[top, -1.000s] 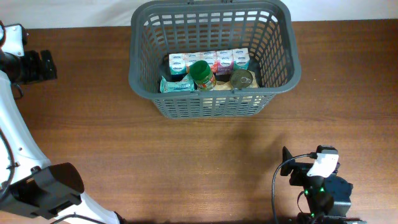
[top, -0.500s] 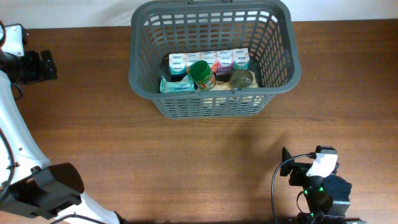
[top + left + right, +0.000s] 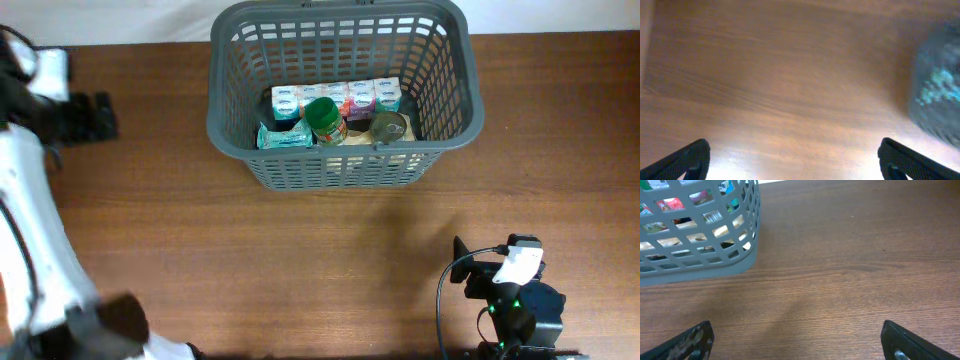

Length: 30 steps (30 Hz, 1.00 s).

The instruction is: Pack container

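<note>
The container (image 3: 340, 165) is a large dark grey slotted basket at the back middle of the table. It holds a row of small tissue packs (image 3: 335, 97), a green-lidded jar (image 3: 323, 118), a tin can (image 3: 389, 127) and a teal packet (image 3: 283, 135). My left gripper (image 3: 103, 116) is at the far left, well apart from the basket; in its wrist view (image 3: 792, 162) it is open and empty over bare wood, with the basket (image 3: 937, 90) blurred at the right. My right gripper (image 3: 800, 340) is open and empty near the front right, with the basket (image 3: 700, 255) ahead to its left.
The right arm (image 3: 515, 300) is folded at the table's front right with a black cable (image 3: 445, 290) looping beside it. The left arm's white link (image 3: 30, 230) runs along the left edge. The wooden table (image 3: 300, 250) has no loose objects in view.
My left gripper has moved to the right, toward the basket, and its arm is blurred with motion. The right arm and the basket's contents have not moved.
</note>
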Each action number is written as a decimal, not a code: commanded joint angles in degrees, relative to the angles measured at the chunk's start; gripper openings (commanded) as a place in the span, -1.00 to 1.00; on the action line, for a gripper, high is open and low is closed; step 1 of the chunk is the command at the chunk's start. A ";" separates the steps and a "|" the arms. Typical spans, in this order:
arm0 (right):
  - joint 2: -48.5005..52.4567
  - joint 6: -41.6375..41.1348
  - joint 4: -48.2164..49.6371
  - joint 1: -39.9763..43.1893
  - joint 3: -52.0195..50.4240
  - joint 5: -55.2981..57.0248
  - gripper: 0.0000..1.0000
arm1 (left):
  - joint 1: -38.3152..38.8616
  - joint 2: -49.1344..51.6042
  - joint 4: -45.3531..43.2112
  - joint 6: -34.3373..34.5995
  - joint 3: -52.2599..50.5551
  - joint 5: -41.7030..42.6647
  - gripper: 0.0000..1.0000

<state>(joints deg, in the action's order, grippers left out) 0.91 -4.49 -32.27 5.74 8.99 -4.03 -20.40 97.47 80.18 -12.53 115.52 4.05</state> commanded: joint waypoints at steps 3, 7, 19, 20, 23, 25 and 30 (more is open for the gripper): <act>-0.72 -0.46 0.20 -0.52 -0.44 -0.28 0.98 | 6.93 -19.89 0.44 0.52 -15.87 0.15 0.98; -0.72 -0.46 0.20 -0.52 -0.44 -0.28 0.98 | 12.04 -35.17 -3.43 -0.22 -30.69 -0.04 0.98; -0.72 -0.46 0.20 -0.52 -0.44 -0.28 0.98 | 19.67 -81.83 -49.07 -0.13 -80.02 5.38 0.98; -0.72 -0.46 0.20 -0.52 -0.44 -0.26 0.98 | 20.17 -84.24 -51.91 -0.15 -82.84 5.35 0.98; -0.72 -0.46 0.17 -0.52 -0.44 -0.28 0.98 | 21.07 -89.77 -59.41 -0.15 -89.64 5.35 0.98; -0.72 -0.48 0.20 -0.52 -0.44 -0.28 0.98 | 21.03 -92.70 -63.47 -0.15 -93.29 5.35 0.98; -0.72 -0.46 0.20 -0.52 -0.44 -0.28 0.98 | 21.00 -97.22 -70.84 -0.13 -100.74 5.38 0.98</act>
<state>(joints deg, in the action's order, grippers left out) 0.80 -4.56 -32.05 5.56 8.93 -4.03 0.36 2.55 12.08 -12.58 18.92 8.80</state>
